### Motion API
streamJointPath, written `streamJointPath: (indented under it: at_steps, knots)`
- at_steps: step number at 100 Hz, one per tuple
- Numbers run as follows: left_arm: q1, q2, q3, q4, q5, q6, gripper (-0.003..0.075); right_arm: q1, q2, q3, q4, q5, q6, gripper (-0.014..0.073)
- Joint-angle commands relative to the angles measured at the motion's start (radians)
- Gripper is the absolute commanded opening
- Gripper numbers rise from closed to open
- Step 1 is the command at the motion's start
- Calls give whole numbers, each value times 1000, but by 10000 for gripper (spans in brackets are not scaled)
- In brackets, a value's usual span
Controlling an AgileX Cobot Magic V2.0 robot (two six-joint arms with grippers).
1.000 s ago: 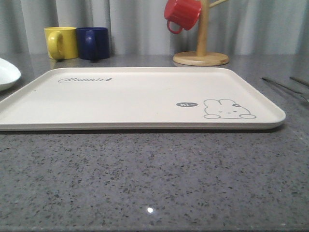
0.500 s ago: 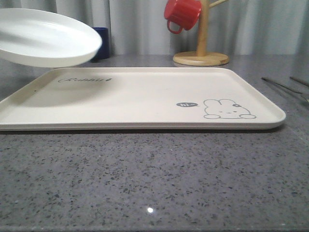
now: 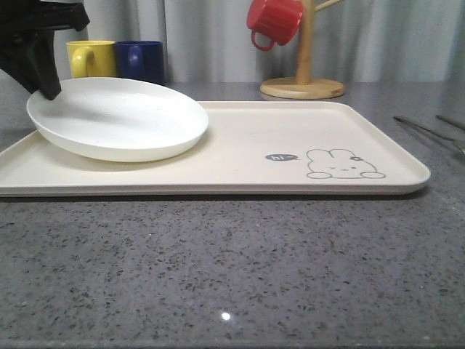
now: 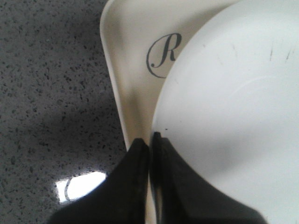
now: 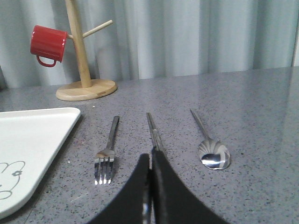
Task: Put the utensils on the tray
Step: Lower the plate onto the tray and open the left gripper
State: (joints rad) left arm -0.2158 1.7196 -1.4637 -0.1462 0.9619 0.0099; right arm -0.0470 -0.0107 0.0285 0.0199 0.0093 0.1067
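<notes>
The cream tray (image 3: 290, 131) with the rabbit drawing lies across the middle of the table. On its left part rests a round white plate (image 3: 120, 116), with my left gripper (image 3: 49, 91) shut on the far-left rim. The left wrist view has the left gripper (image 4: 150, 139) pinching the plate (image 4: 233, 107) over the tray's corner (image 4: 126, 56). To the right of the tray, a fork (image 5: 108, 149), a knife and a spoon (image 5: 210, 149) lie side by side on the table. My right gripper (image 5: 150, 156) is shut, and its tips cover the near end of the knife.
A yellow mug (image 3: 91, 58) and a blue mug (image 3: 142, 62) stand behind the tray's left end. A red mug (image 3: 275, 22) hangs on a wooden mug tree (image 3: 302, 87) at the back. The knife's handle shows thin at the front view's right edge.
The white plate left the table at the far left, passed above the tray's left end, and now sits on the tray over the script, held by my left gripper.
</notes>
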Motion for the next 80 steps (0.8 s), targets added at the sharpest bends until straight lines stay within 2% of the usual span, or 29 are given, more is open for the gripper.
streamJointPath:
  at_steps: [1, 11, 18, 29, 41, 53, 80]
  knots:
    - [-9, -43, -32, -10, -63, 3, 83, -6, -17, -1, 1, -79, -10, -74]
    - [-9, -43, -32, -2, -73, 3, 203, -6, -17, -1, 1, -79, -10, -74]
    - [-9, -45, -32, 29, -75, 3, 235, -6, -17, -1, 1, -79, -10, -74]
    - [-9, -64, -32, 66, -97, 1, 195, -6, -17, -1, 1, -79, -10, -74]
    - [-9, -113, -32, 80, -129, -1, 66, -6, -17, -1, 1, -79, -10, -74]
    - [-9, -193, 3, 83, -193, -1, -10, -6, -17, -1, 1, -79, -10, -74]
    - [-9, -457, 238, 83, -369, -1, -19, -6, -17, -1, 1, -79, -10, -74]
